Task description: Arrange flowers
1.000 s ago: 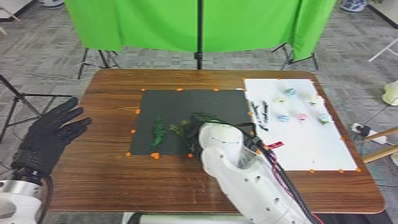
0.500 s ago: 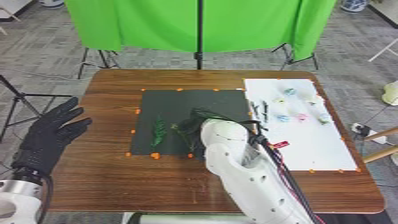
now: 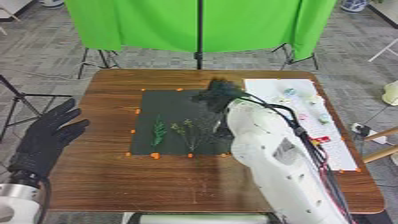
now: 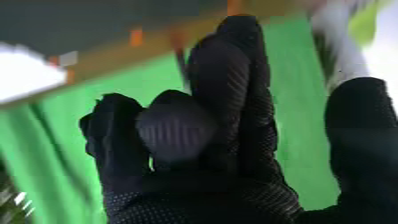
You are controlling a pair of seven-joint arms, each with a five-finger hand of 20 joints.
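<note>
The green sprig [image 3: 159, 131] lies at 8 o'clock on the dark mat, its stem toward 6 o'clock. The yellow-budded sprig [image 3: 190, 134] lies beside it, at 6 o'clock on the mat. The pale blue flower [image 3: 290, 92] and the pink flower [image 3: 302, 116] rest on the white sheet, at 3 o'clock from the mat.

My right hand [image 4: 240, 107] is relaxed and carries nothing, thumb apart from the fingers. In the head view it is at the mat's 1 o'clock. My left hand [image 3: 46, 131] is open at 9 o'clock, beyond the mat.

Caution: the cables [image 3: 306, 137] run along my right forearm, over the sheet. A low sweep could catch a bloom and drag it. The forearm also masks part of the sheet, so a hidden flower could be pressed. Thin stems may slip or twist if pinched off-centre.

Surface: the dark mat [image 3: 169, 102] and white sheet [image 3: 262, 86] lie on the brown wooden table [image 3: 93, 180], with orange markers [image 3: 155, 156] along their edges.

Room: the green backdrop [image 3: 142, 25] hangs at 12 o'clock, above a grey tiled floor [image 3: 53, 57].
</note>
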